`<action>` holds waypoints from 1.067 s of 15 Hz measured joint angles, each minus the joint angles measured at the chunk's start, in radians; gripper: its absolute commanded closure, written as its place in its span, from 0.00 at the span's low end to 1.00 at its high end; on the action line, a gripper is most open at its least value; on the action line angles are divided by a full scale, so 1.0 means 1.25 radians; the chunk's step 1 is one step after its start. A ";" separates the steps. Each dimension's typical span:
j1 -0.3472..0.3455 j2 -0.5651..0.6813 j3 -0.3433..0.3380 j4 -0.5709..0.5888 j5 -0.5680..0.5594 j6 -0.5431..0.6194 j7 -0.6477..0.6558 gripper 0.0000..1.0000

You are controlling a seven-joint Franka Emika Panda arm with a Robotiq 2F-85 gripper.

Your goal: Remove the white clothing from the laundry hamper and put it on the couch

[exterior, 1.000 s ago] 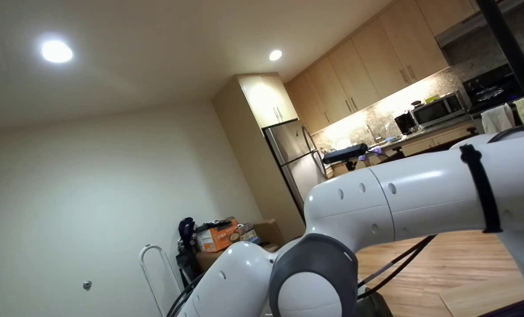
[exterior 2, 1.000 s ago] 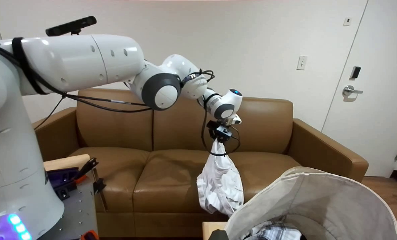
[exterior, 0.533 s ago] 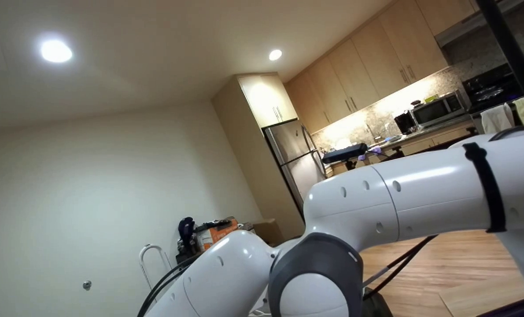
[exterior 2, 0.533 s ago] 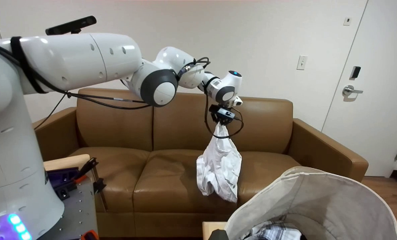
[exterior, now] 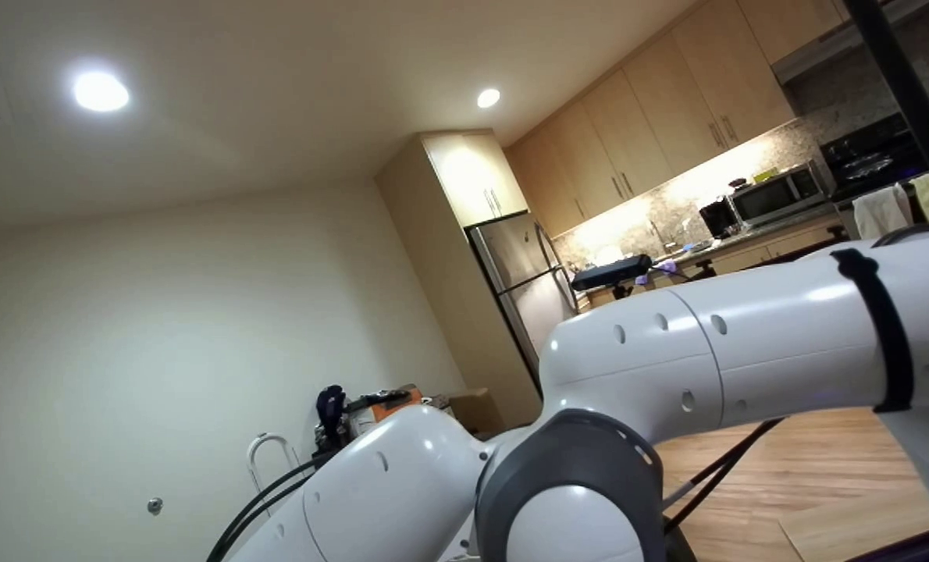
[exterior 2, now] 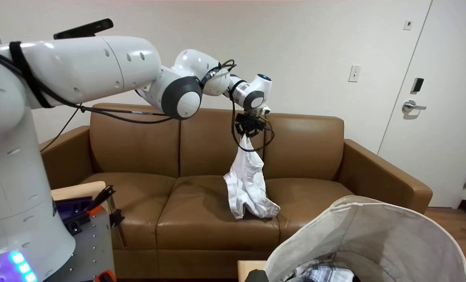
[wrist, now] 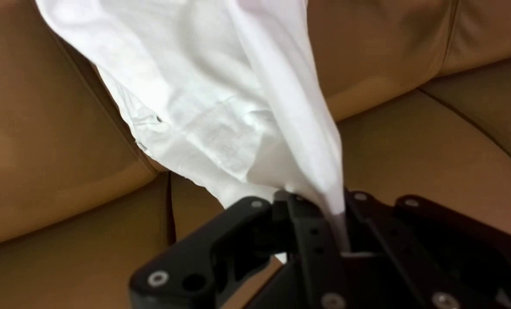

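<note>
My gripper [exterior 2: 248, 134] is shut on the white clothing [exterior 2: 248, 178], which hangs below it in an exterior view. In the wrist view, a narrow fold of the white clothing [wrist: 221, 107] runs between the fingers of the gripper [wrist: 324, 206]. The brown leather couch [exterior 2: 213, 231] lies behind and below the clothing, and its seams also show in the wrist view. The clothing's lower end is in front of the middle seat; I cannot tell whether it touches the seat. The beige laundry hamper [exterior 2: 397, 231] stands at the lower right with plaid clothing [exterior 2: 329, 273] inside.
The hamper stands on a light wooden surface [exterior 2: 250, 268] in front of the couch. The robot base is beside a metal table [exterior 2: 94, 243] with clamps and tools. In an exterior view, boxes [exterior: 402, 402] and a kitchen show behind the arm.
My gripper has risen and moved slightly left in an exterior view, away from the hamper. The white clothing has come up with it, and its lower end has shifted.
</note>
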 measured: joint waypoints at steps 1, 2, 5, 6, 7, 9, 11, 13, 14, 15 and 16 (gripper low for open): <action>0.000 0.002 0.003 0.000 0.001 -0.018 -0.009 0.93; -0.001 0.006 0.009 -0.001 0.003 -0.036 -0.023 0.92; -0.001 0.026 0.030 -0.003 0.007 -0.083 -0.079 0.92; 0.000 0.034 0.039 -0.005 0.007 -0.097 -0.102 0.92; 0.001 0.041 0.049 -0.007 0.007 -0.114 -0.125 0.93; 0.005 0.052 0.068 -0.010 0.007 -0.146 -0.172 0.93; 0.014 0.055 0.080 -0.010 0.007 -0.174 -0.214 0.93; 0.026 0.055 0.086 -0.010 0.007 -0.203 -0.247 0.92; 0.033 0.055 0.089 -0.010 0.007 -0.217 -0.261 0.82; 0.040 0.057 0.090 -0.006 0.007 -0.239 -0.273 0.67; 0.048 0.059 0.090 0.000 0.007 -0.264 -0.281 0.65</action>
